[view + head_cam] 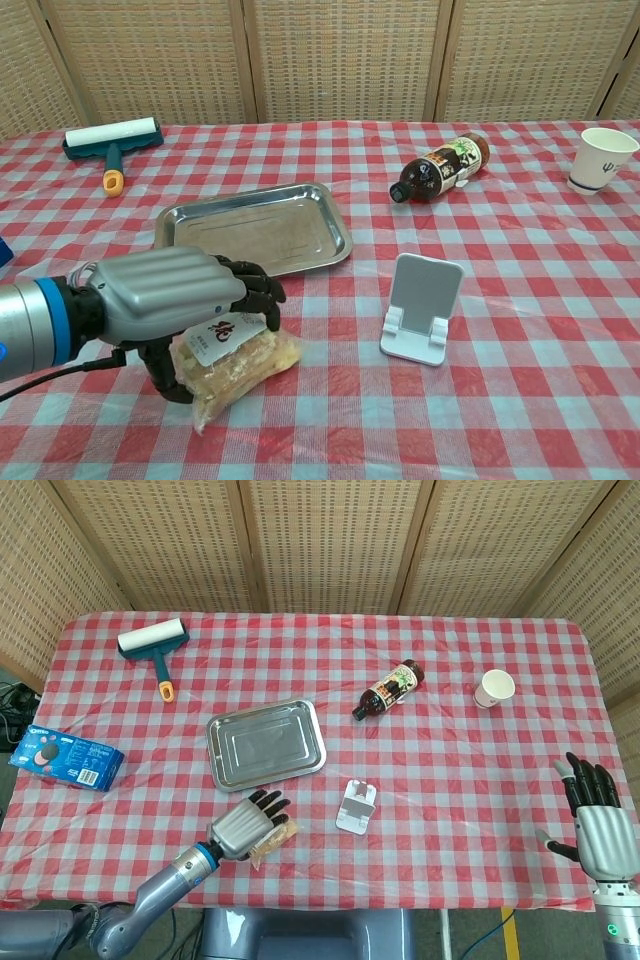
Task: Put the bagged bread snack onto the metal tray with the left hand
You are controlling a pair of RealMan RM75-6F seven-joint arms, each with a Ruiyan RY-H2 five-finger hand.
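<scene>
Left hand (165,295) sits over the snack bag (240,362), fingers (255,290) curled down over the bag's far edge, thumb (165,375) dropped at its near-left side. The bag lies between thumb and fingers, on the cloth; whether they are clamped on it or only bracketing it I cannot tell. Judged step: closing for the pick, not lifted.

Bag is just in front of the tray (190,225), near its front rim but apart from it. Tray is bare, so the carry looks short: up and forward over the rim.

Chest view shows the thumb low beside the bag and the label under the fingertips; the head view hides the thumb under the back of the hand (243,827) and shows only a corner of the bag (275,837).

Head view alone shows the right hand (597,832), at the table's right edge, fingers apart and pointing forward, holding nothing, well clear of the work.

Phone stand (425,308) stands right of the bag, not in the path.
</scene>
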